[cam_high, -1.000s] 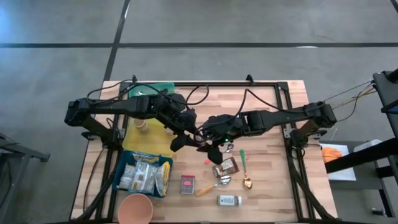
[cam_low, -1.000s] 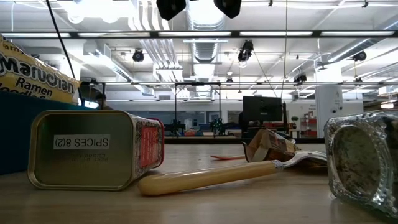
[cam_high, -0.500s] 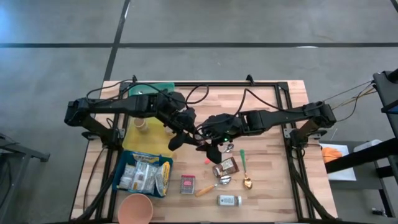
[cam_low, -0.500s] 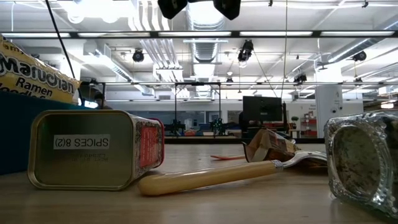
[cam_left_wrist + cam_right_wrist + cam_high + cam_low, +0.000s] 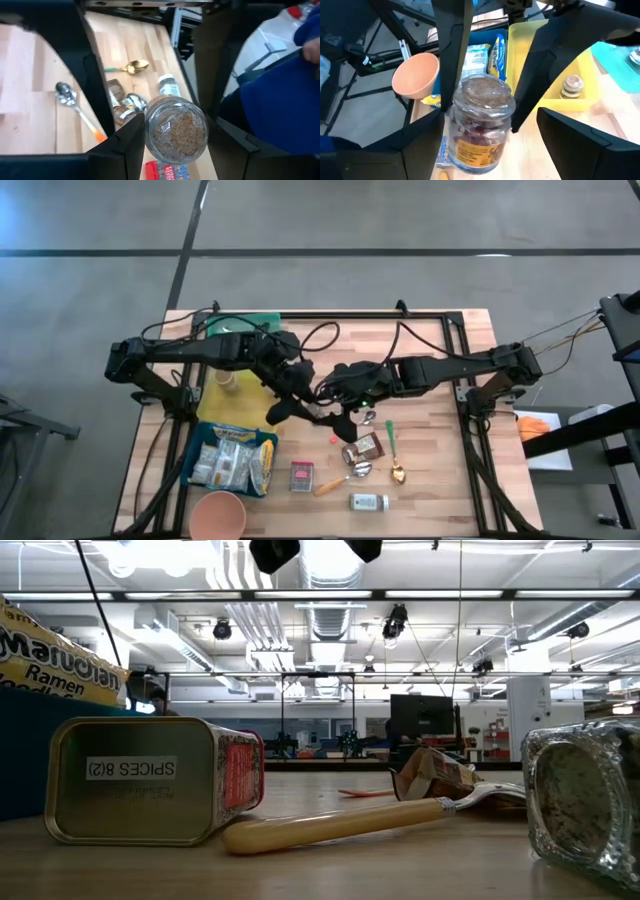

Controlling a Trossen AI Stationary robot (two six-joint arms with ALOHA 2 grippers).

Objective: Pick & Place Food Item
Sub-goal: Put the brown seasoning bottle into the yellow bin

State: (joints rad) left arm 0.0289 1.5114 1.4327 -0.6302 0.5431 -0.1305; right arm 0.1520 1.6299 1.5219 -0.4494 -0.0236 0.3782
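Observation:
A glass jar (image 5: 481, 125) of brown grains with an orange label hangs in mid-air over the table's middle, between my two grippers. My left gripper (image 5: 177, 142) comes from the table's left and is shut on the jar. My right gripper (image 5: 492, 150) comes from the right and is open. Its fingers stand on either side of the jar's lower part; I cannot tell whether one grazes it. In the high view the two grippers meet nose to nose, left gripper (image 5: 298, 393) and right gripper (image 5: 338, 402). The jar is hidden between them there. My left gripper pinches the jar's round wall (image 5: 149, 135) between its two fingers, near the jar's upper end (image 5: 465, 97). The fingers slant down from the table's left. The jar stands about upright in the hold, clear of the table, its grain-filled top (image 5: 176, 131) facing up.
Below lie a brown packet (image 5: 366, 447), three spoons (image 5: 392, 442), a spice tin (image 5: 302, 475) and a second jar on its side (image 5: 368, 502). At the left are a yellow tray (image 5: 240, 400), ramen packs (image 5: 232, 460) and a pink cup (image 5: 218, 515).
My left gripper has rolled a little at the wrist, its lower finger swinging slightly toward the table's left. Both arms otherwise stay where they were, and the jar stays in mid-air between them.

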